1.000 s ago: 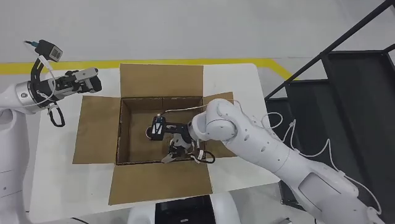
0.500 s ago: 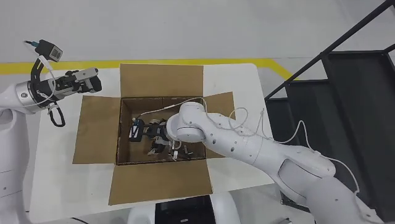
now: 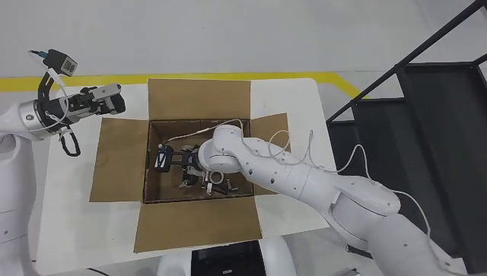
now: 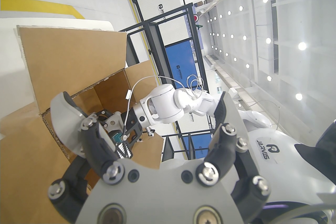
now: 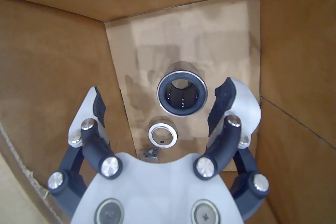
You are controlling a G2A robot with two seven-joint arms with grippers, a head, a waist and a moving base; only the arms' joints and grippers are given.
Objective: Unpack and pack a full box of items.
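Both jaws of the right gripper (image 5: 160, 89) are held spread wide, with nothing pinched between them. Just ahead of them, on the floor of the open brown cardboard box (image 3: 199, 97), a large steel cylindrical bearing with a black rubber end ring (image 5: 182, 70) is seen standing on its end, untouched. A small silver metal ring (image 5: 163, 135) is set just beside it, and a small grey metal block with holes (image 5: 148, 154) close to that.

Over the last second the right gripper has been carried leftward inside the box, from the middle toward the left wall, so that the bearing is now lined up with the gap. An unpacking grasp is judged to be in preparation; closure has not yet been made.

Well apart, the left gripper (image 3: 116, 99) is likewise spread and has been kept unmoved above the far left of the white table (image 3: 76, 200), outside the left flap.
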